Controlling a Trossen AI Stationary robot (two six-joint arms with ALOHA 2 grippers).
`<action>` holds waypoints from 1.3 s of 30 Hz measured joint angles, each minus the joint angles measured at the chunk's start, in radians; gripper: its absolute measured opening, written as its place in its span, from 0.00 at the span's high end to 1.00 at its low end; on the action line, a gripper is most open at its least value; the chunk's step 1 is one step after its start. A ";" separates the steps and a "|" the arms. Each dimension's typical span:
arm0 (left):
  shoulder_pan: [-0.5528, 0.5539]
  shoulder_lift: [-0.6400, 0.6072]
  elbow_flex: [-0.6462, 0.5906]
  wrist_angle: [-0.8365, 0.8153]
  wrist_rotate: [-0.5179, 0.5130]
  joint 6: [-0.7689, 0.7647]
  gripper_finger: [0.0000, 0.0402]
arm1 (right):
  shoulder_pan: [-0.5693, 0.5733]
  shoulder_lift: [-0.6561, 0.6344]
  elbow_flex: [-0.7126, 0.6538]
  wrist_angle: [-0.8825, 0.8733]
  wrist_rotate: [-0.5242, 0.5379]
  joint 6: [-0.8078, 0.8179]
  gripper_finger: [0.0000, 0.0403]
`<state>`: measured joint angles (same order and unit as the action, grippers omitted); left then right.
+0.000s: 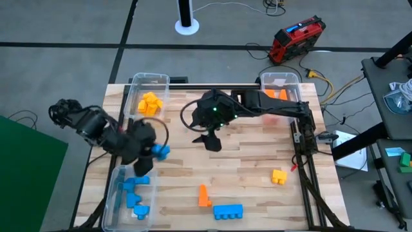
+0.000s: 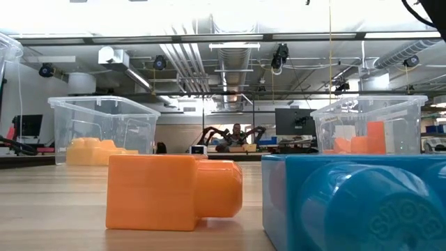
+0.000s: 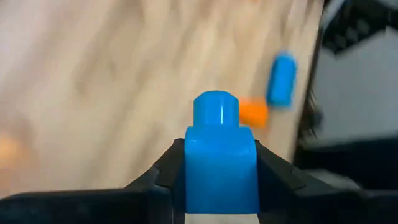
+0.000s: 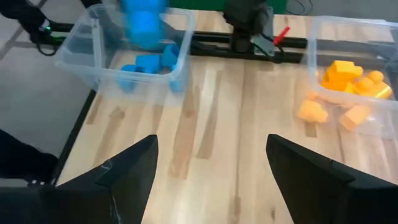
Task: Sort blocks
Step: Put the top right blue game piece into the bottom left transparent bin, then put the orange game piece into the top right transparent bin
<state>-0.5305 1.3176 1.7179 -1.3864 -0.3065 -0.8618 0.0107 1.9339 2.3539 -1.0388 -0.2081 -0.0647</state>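
My left gripper [image 1: 154,153] is shut on a small blue block [image 1: 161,152] with one round stud, just beyond the far end of the clear bin [image 1: 114,193] of blue blocks at the near left. My right gripper [image 1: 209,140] hangs open over the middle of the table, its fingers [image 4: 134,168] wide apart with nothing between them. Loose on the wood lie a yellow block [image 1: 279,176], an orange block [image 1: 204,195] and a long blue block [image 1: 228,211]. My left gripper pinches the blue block's two opposite side walls [image 3: 193,168] between its two fingers. The block's round stud [image 3: 216,112] points forward, away from the wrist. The fingers come from the table's left. The block looks lifted clear of the table [image 4: 143,22].
A clear bin [image 1: 136,90] with yellow blocks stands at the far left, another bin [image 1: 294,80] with orange blocks at the far right. A black rail [image 1: 302,148] runs along the table's right edge. Bare wood lies between the two grippers.
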 joint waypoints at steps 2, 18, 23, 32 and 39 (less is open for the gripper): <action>-0.063 0.015 0.000 -0.051 0.073 -0.130 0.73 | -0.011 0.000 -0.001 -0.006 0.001 0.000 0.28; -0.490 0.236 -0.081 -0.058 0.125 -0.483 0.72 | -0.043 0.006 -0.003 0.039 0.000 -0.043 0.37; -0.499 0.264 -0.083 -0.098 0.130 -0.560 0.70 | -0.042 0.006 -0.003 0.049 0.000 -0.042 0.39; -0.499 0.291 -0.084 -0.171 0.196 -0.610 0.59 | -0.042 0.006 -0.003 0.049 0.000 -0.040 0.38; -0.497 0.290 -0.078 -0.172 0.228 -0.619 0.56 | -0.042 0.006 -0.003 0.049 0.000 -0.024 0.35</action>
<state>-1.0275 1.6074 1.6401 -1.5581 -0.0784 -1.4803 -0.0315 1.9400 2.3512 -0.9897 -0.2085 -0.0885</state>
